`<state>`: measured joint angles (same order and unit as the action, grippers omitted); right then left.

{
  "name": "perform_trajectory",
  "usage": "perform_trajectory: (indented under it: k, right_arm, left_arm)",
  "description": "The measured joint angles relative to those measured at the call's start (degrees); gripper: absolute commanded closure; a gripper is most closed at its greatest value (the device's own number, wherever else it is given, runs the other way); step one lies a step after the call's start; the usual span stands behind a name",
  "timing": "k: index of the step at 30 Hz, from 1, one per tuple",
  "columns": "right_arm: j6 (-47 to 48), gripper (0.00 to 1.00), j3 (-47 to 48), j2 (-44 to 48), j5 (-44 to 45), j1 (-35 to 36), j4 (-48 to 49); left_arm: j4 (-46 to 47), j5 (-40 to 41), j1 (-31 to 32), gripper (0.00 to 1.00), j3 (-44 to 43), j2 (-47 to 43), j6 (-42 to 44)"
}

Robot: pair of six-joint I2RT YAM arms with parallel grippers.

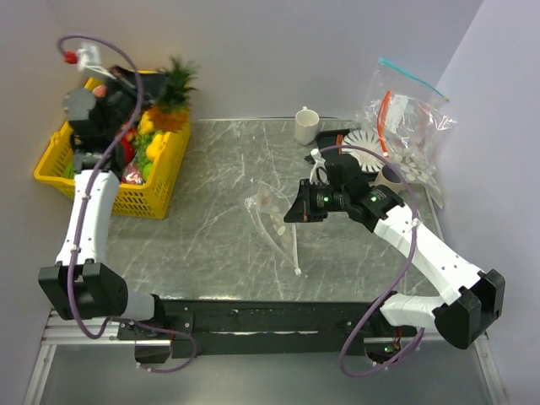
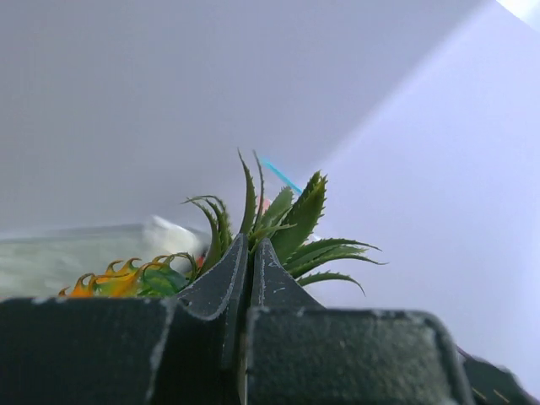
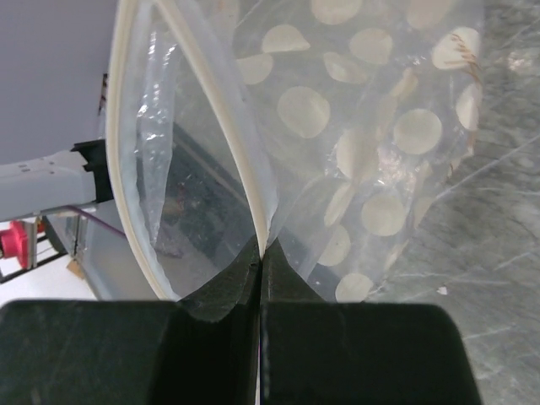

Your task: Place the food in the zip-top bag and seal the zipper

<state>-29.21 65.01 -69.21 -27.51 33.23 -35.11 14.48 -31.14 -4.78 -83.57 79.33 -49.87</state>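
Observation:
The pineapple (image 1: 171,101) hangs from my left gripper above the far right corner of the yellow basket (image 1: 160,190). My left gripper (image 1: 156,84) is over the basket at its green crown. In the left wrist view the jaws (image 2: 251,245) are closed, with a crown leaf (image 2: 291,224) rising from between the tips. My right gripper (image 1: 293,211) is shut on the pale zipper (image 3: 243,156) of the dotted zip-top bag (image 1: 272,215), mid-table. The right wrist view (image 3: 260,253) shows the bag (image 3: 371,126) with its mouth gaping open and nothing inside. I cannot pick out the strawberries or the apple.
More toy fruit (image 1: 143,148) lies in the basket, partly under the left arm. A white cup (image 1: 305,125) stands at the table's back. Other clear bags (image 1: 405,118), with teal and orange strips, are piled at the back right corner against the wall.

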Motion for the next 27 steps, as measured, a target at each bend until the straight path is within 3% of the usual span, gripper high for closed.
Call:
perform_trajectory:
  k: [8, 20, 27]
  right_arm:
    - [-0.35, 1.00, 0.00, -1.99, -3.28, -0.48, 1.68]
    - [-1.88, 1.00, 1.66, -3.61, -10.08, -3.96, 3.10]
    - [-2.38, 1.00, 4.11, -3.61, -11.96, -4.57, 3.43]
  left_arm:
    - [11.91, -4.33, 18.95, 0.99, 6.12, -1.25, -10.69]
    - [41.88, -4.70, 29.31, 0.99, 21.31, -5.14, -30.99]
    - [46.64, -3.76, 35.95, 0.99, 22.93, -4.48, -33.48]
